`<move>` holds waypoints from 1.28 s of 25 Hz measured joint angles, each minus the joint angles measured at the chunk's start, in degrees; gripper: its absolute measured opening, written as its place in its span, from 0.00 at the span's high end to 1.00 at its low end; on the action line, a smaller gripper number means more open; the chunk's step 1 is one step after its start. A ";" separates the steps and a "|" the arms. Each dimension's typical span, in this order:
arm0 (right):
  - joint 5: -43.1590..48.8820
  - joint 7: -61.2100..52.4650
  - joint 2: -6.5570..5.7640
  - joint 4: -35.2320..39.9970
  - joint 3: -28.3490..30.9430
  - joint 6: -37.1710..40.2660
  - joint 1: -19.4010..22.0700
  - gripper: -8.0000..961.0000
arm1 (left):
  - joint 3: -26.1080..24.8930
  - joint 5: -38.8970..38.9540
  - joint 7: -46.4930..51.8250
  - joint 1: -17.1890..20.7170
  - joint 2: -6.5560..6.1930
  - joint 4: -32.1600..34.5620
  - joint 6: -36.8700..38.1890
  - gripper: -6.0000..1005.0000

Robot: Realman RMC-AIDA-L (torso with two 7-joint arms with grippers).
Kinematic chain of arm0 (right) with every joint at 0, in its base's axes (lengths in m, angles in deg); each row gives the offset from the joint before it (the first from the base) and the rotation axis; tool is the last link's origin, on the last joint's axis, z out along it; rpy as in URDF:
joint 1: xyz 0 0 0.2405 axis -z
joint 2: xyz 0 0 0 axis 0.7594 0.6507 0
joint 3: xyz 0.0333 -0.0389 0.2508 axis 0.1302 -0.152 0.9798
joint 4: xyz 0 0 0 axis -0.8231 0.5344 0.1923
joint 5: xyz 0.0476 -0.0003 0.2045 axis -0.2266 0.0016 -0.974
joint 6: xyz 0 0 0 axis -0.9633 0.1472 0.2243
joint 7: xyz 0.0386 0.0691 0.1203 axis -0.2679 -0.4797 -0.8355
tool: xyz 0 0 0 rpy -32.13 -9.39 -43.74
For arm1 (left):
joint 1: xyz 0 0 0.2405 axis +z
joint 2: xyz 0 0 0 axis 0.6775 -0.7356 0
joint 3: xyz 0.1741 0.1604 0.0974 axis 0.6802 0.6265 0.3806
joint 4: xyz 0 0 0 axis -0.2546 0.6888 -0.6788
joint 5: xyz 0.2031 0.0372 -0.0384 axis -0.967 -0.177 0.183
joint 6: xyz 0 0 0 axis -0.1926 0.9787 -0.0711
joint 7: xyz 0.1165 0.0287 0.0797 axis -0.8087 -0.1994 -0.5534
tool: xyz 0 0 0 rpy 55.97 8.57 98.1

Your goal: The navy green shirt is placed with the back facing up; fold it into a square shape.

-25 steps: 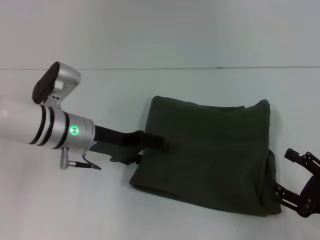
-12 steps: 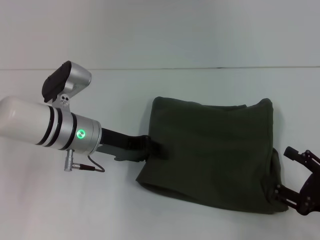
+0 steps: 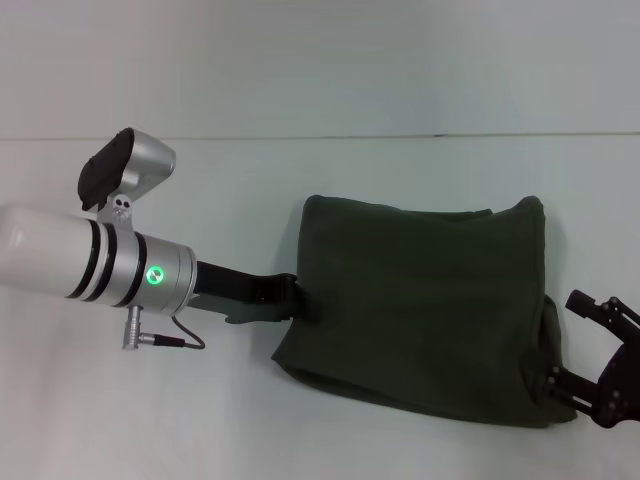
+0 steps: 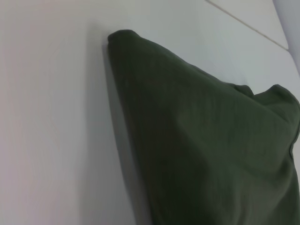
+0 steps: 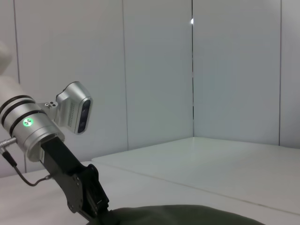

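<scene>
The navy green shirt (image 3: 420,315) already lies folded roughly square; left gripper (image 3: 300,303) at its nine o'clock edge and right gripper (image 3: 590,385) at four o'clock, finger states unclear.

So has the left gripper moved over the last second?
No. In the head view the left gripper has stayed at the navy green shirt's left edge; the table's far edge stays fixed.

one navy green shirt (image 3: 420,320), one table (image 3: 300,180), two end effectors: left end effector (image 3: 300,300), right end effector (image 3: 585,390)
</scene>
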 joint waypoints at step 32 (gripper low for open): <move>0.01 -1.31 -0.26 0.09 0.04 -0.61 -3.89 0.06 | -18.63 3.21 -3.80 16.12 0.39 3.50 8.83 0.93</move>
